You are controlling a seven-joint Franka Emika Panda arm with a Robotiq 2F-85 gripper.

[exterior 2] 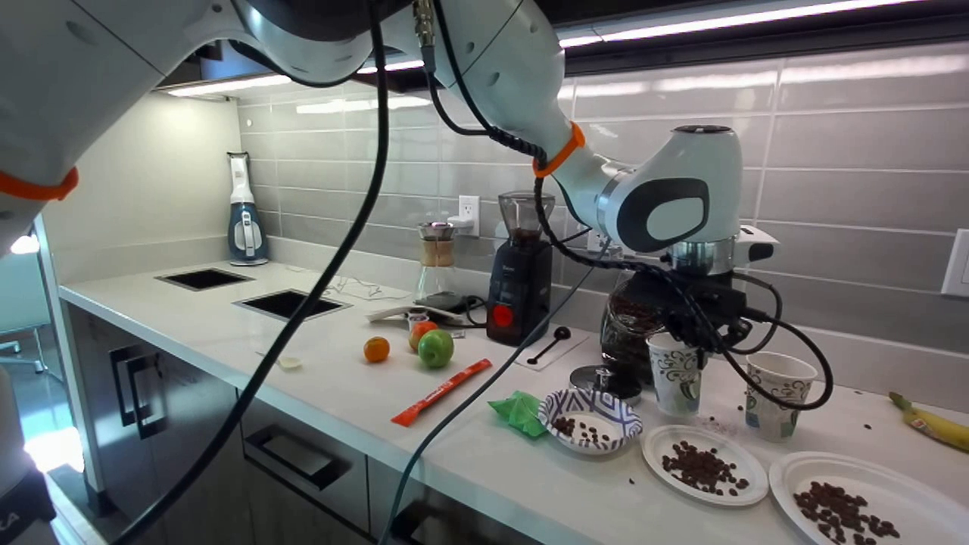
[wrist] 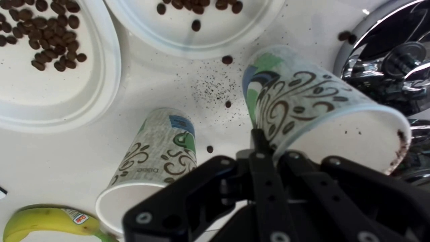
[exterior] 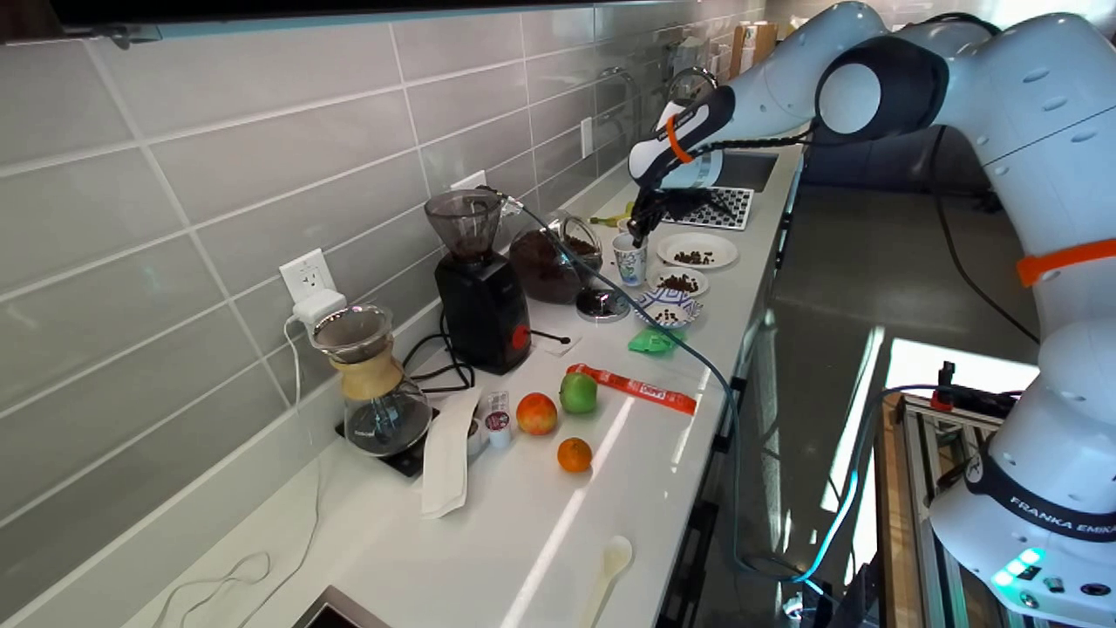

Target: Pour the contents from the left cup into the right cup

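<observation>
A patterned paper cup (exterior 2: 674, 378) stands upright at the left of the pair in an exterior view; it is at the right in the wrist view (wrist: 295, 90). Dark grounds cling inside its rim; its bottom is hidden. A similar cup (exterior 2: 778, 397) stands to its right; the wrist view shows it at the left (wrist: 158, 151), with its inside mostly hidden. My gripper (wrist: 273, 151) is shut on the first cup's wall, one finger outside and one inside the rim. The gripper (exterior 2: 704, 352) is also at this cup's rim in an exterior view. I cannot tell whether the cup touches the counter.
Plates of coffee beans (exterior 2: 704, 465) (exterior 2: 870, 507) and a patterned bowl (exterior 2: 590, 420) sit in front of the cups. A glass jar (exterior 2: 628, 325) and its metal lid (exterior 2: 606, 382) are close beside the held cup. A banana (wrist: 50, 223) lies beyond the other cup. Loose beans and grounds dot the counter.
</observation>
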